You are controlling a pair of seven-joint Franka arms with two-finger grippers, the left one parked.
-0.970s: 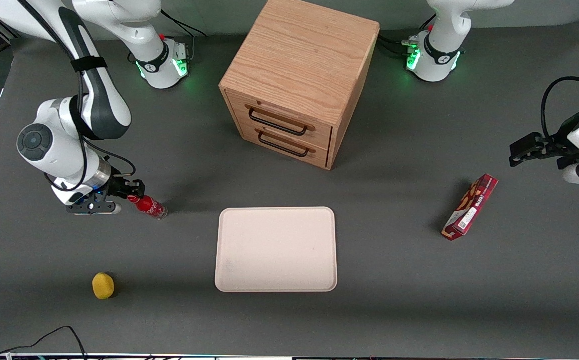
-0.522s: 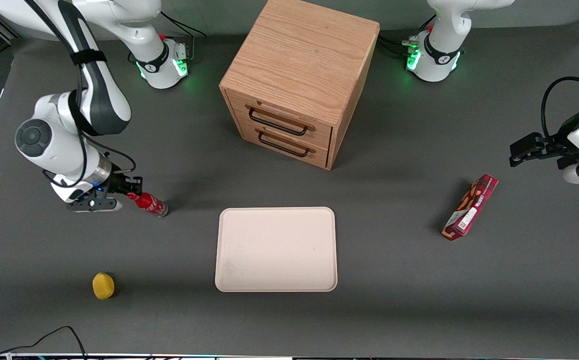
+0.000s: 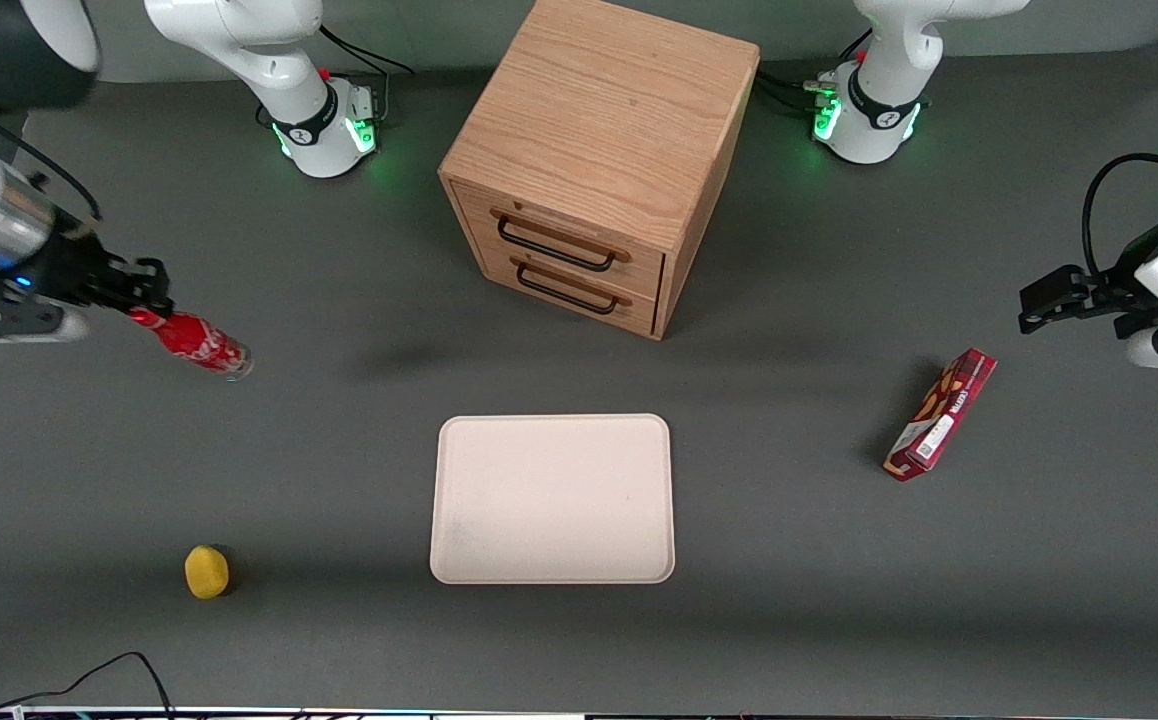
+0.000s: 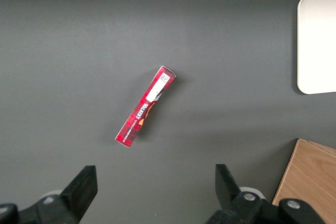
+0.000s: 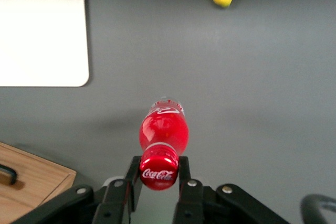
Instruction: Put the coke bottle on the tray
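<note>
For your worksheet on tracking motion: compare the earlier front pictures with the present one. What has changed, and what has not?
The gripper, shut on the coke bottle, has lifted it off the table and carried it toward the working arm's end. The tray, drawer cabinet, snack box and lemon stayed put.

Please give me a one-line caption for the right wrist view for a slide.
The gripper holds the coke bottle by its cap above the table, with the tray nearby.

Even overhead light, soft shadows beside the wooden cabinet (image 3: 594, 160), mild wrist-view blur.
</note>
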